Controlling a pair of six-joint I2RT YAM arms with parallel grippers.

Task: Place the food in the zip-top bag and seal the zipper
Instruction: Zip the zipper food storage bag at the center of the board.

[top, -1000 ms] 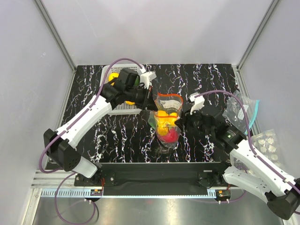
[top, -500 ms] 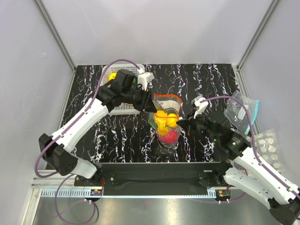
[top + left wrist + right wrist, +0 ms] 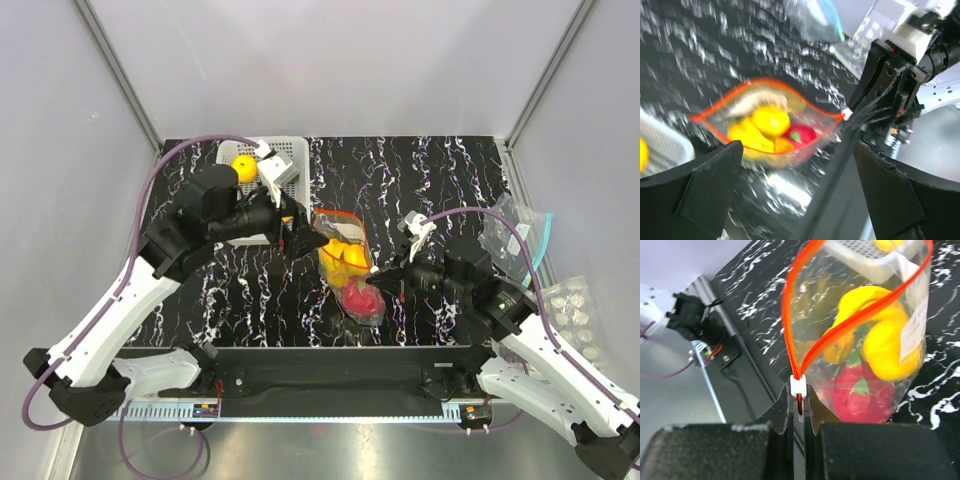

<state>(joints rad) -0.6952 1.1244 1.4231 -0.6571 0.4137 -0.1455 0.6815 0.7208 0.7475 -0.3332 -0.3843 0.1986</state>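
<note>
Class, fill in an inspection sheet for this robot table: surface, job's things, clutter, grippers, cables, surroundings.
Surface: black table with white marbling.
Job's things: bag lies mid-table holding yellow fruits and a red fruit; zipper gaping, slider at one end; more yellow fruits in the basket.
Clutter: second clear bag and bubbled sheet at the right edge.
Grippers: left gripper open, facing the bag's mouth; right gripper shut on the zipper beside the slider.
Cables: purple cable loops along each arm.
Surroundings: plain grey walls.
</note>
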